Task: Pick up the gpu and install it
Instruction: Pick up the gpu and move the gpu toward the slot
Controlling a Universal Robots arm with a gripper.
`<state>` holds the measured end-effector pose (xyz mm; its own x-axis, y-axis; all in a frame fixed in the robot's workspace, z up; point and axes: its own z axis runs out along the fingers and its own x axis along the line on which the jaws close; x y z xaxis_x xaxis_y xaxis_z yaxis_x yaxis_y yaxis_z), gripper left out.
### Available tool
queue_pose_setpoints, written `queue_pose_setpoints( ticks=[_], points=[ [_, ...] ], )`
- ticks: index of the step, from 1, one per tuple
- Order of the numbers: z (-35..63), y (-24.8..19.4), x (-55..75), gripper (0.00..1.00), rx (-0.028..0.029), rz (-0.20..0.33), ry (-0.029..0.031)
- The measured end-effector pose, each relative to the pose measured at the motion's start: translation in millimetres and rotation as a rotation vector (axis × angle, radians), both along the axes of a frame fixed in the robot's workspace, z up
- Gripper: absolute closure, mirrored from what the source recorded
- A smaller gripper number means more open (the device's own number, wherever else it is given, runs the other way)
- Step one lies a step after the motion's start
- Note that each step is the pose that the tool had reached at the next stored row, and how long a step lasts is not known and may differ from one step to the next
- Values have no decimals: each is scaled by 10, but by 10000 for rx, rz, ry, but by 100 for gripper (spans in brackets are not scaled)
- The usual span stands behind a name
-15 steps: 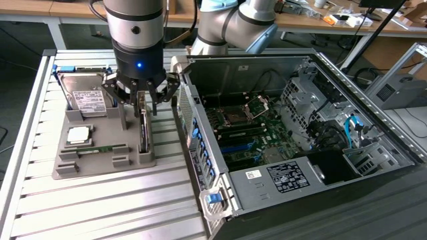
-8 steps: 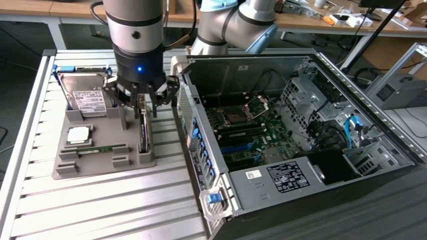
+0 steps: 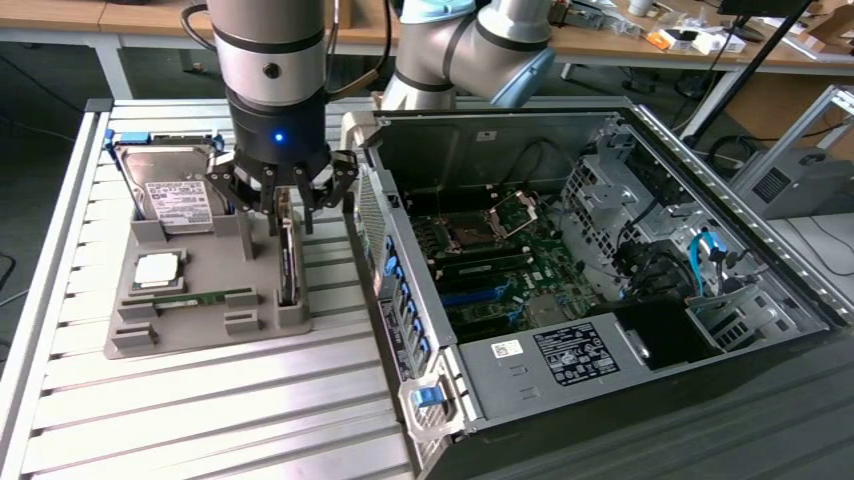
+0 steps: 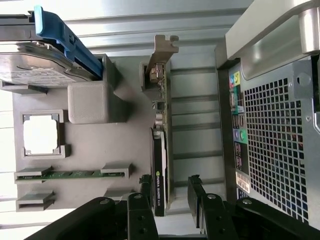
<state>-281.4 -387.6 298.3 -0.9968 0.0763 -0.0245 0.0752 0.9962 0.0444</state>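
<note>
The gpu (image 3: 287, 268) is a thin dark card standing on its edge in a slot of the grey holder (image 3: 200, 335). In the wrist view the gpu (image 4: 161, 150) runs lengthwise, with its silver bracket (image 4: 163, 50) at the far end. My gripper (image 3: 286, 212) hangs directly over the card, open. In the wrist view my gripper (image 4: 170, 192) straddles the card's near end. One of the fingers (image 4: 145, 186) sits close beside the card; the other stands further off on the opposite side. Nothing is held.
The open computer case (image 3: 694, 190) lies just to the exterior view's right of the holder, with its motherboard (image 3: 494, 260) exposed. The holder (image 4: 125, 145) also carries a hard drive (image 3: 180, 195), a processor chip (image 3: 158, 268) and a green memory stick (image 3: 187, 298). Everything rests on a slatted metal table (image 3: 200, 420).
</note>
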Motion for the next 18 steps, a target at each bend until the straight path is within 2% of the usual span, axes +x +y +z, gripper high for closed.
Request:
queue_pose_setpoints(
  ticks=[13, 18],
  points=[
    [-45, 106, 0, 58, 0, 1, 0],
    [-76, 219, 0, 58, 0, 1, 0]
  ],
)
